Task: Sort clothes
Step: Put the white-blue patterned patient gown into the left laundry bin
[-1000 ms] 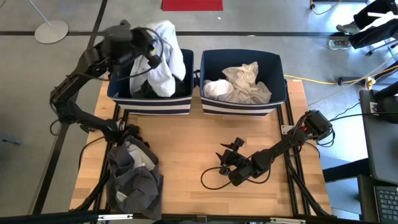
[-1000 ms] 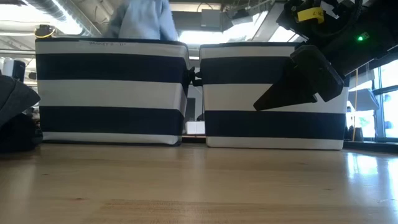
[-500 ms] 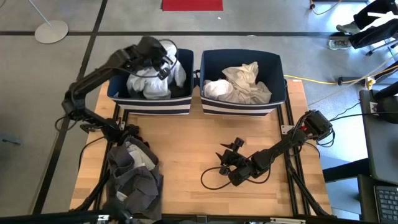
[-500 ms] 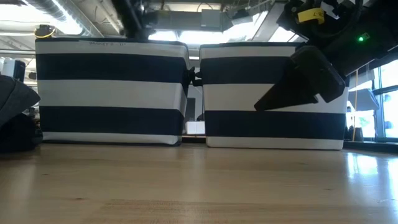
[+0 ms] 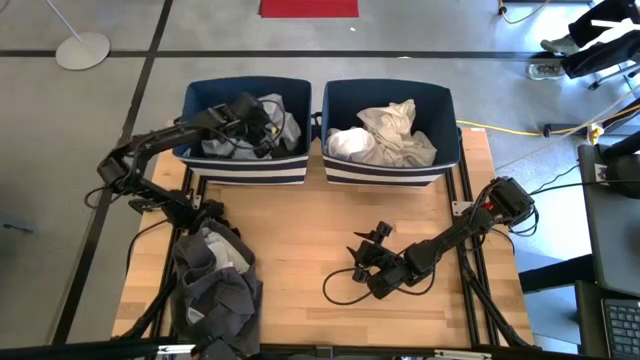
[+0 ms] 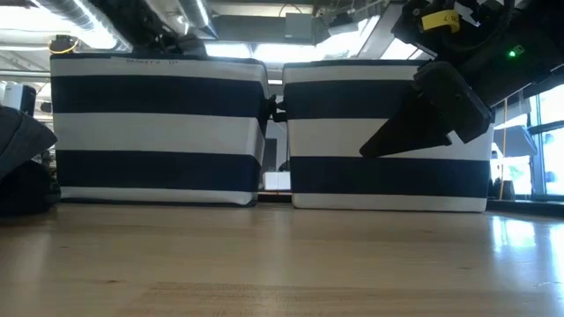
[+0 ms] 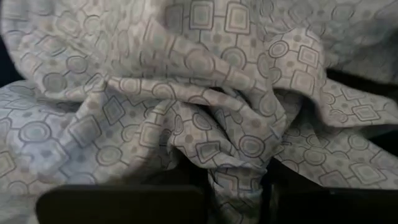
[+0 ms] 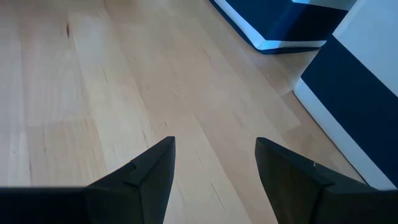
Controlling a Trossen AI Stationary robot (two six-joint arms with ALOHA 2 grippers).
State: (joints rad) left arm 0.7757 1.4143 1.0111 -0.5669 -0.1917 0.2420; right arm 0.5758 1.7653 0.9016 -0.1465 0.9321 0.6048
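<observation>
Lowering a patterned shirt [image 7: 186, 118] into the left bin [image 5: 244, 165], left gripper [image 5: 262, 128] pinching it, right gripper [image 8: 214, 168] open above the table [image 5: 300, 240]; pale clothes [image 5: 385, 135] binned, grey pile [image 5: 215, 290] unsorted.

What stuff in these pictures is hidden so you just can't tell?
- Low view: the striped bin walls hide every garment inside.
- High view: the left end effector and its arm cover part of the patterned garment and whatever lies under it.
- Left wrist view: the patterned garment fills the picture, hiding the bin.
- High view: the bottom edge cuts off the grey clothes pile.
</observation>
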